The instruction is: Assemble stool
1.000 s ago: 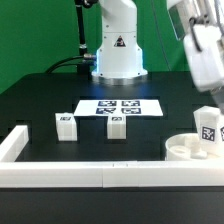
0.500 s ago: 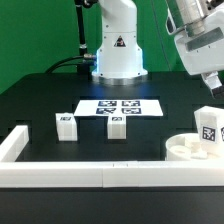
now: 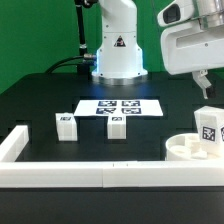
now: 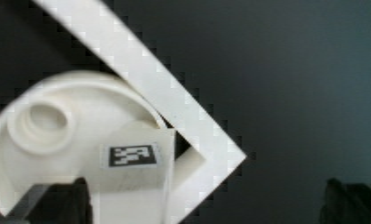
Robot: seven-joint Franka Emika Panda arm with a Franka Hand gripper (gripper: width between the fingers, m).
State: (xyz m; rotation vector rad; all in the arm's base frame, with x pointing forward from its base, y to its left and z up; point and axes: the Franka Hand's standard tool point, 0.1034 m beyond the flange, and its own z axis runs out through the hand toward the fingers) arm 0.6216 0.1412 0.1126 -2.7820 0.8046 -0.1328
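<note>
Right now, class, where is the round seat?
In the exterior view the seat sits at the far right, just behind the front rail, with one tagged leg standing on it.

A green backdrop stands behind the black table, evenly lit

Open table between the 2 loose legs and the seat — border rail walls the front
</note>
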